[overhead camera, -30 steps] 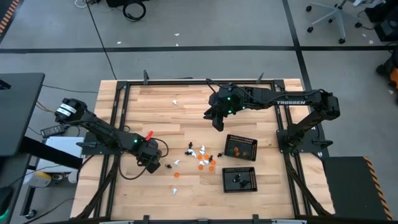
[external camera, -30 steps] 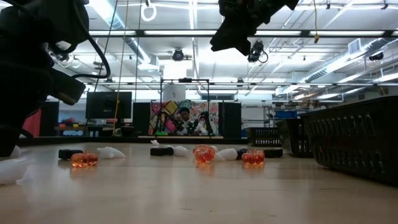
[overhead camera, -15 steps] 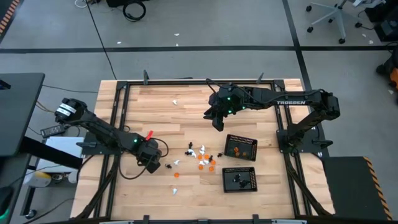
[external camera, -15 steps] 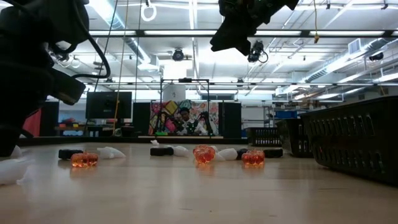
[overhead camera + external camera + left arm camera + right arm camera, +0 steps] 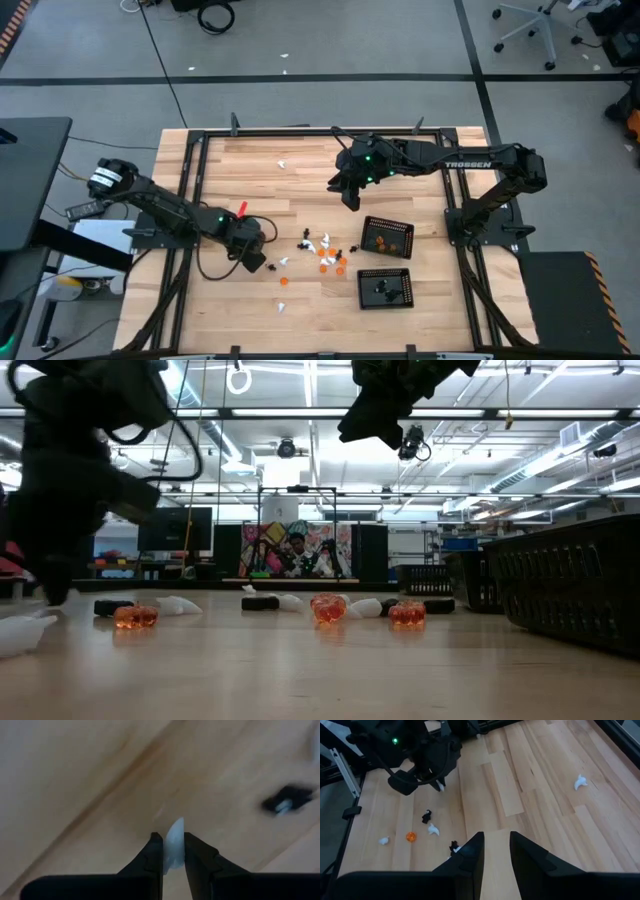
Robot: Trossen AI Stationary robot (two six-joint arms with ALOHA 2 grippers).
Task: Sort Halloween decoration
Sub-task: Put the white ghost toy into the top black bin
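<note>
White plastic shows between our left gripper (image 5: 173, 851)'s two dark fingers: we have pinched one small white figure (image 5: 173, 845), its long axis running along the fingers and its pointed end sticking out past the tips. The gripper hangs just above the wooden table (image 5: 250, 180), at the edge of the scatter of figures (image 5: 322, 253) farthest from the two black mesh trays. One black figure (image 5: 289, 800) lies on the boards close beyond the fingertips.

The upper tray (image 5: 387, 237) already holds orange pieces, the lower tray (image 5: 386, 288) black ones; we see no bin for white, so where this piece belongs is unclear. Both trays lie across the scatter from the left gripper, well apart from it.

Our right gripper (image 5: 350, 198) waits raised above the table, nearer the trays, its fingers a narrow gap apart and holding nothing.
</note>
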